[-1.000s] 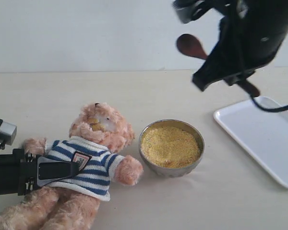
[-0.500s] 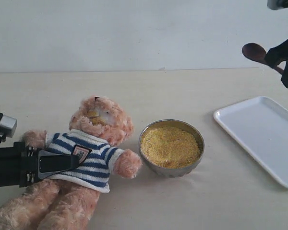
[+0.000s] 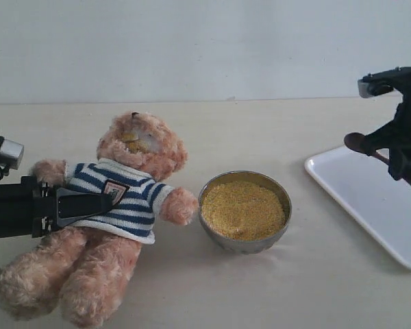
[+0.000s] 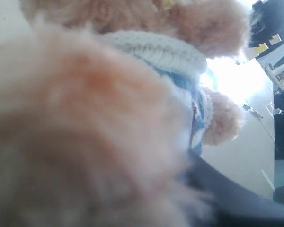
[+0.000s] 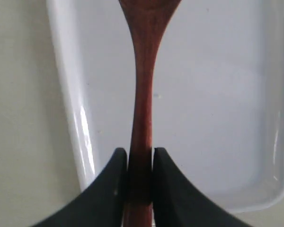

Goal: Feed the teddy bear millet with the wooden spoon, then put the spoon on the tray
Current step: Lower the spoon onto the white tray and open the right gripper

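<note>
The right tool [image 5: 140, 158] is clamped on the handle of the wooden spoon [image 5: 142, 94], above the bare white tray [image 3: 370, 205]. This looks like the final step: lower the spoon and let go. The left tool [image 3: 99, 205] grips the teddy bear [image 3: 140, 147] by its shirt. On the table [image 3: 260, 130], a metal bowl [image 3: 244, 245] holds heaped millet [image 3: 243, 209].

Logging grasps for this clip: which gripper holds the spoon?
The right gripper: its jaws are shut on the spoon handle, over the tray. The left gripper clamps the bear by its torso instead.
</note>
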Tool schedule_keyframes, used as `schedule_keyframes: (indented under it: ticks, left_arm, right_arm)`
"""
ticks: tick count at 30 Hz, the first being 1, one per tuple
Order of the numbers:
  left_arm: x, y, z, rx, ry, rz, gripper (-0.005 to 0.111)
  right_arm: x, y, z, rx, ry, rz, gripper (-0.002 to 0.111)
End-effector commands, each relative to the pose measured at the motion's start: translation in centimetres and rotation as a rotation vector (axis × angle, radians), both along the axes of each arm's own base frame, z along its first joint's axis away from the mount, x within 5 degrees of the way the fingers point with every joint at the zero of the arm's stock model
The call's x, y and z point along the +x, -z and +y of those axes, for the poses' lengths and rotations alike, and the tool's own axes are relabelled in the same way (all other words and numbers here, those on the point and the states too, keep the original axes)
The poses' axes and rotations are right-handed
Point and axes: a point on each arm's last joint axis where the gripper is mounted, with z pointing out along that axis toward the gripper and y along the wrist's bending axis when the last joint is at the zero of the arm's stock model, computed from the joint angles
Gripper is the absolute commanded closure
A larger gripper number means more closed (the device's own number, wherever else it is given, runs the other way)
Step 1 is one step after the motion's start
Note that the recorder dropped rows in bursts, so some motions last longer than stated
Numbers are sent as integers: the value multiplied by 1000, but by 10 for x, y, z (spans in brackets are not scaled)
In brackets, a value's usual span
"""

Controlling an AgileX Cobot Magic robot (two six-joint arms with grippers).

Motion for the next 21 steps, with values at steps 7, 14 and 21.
schedule_keyframes:
  ticks: [7,14,21]
  left_arm:
    - [2,-5,-1,-43,2,-6,102]
    - [2,-5,-1,-49,-2,8,102]
    - [2,-5,-1,-49,-2,8,102]
  right_arm:
    - [15,47,-40,115,137,48,108]
    - [23,53,-44,70,129,-24,108]
    - [19,54,-42,90,138,30,108]
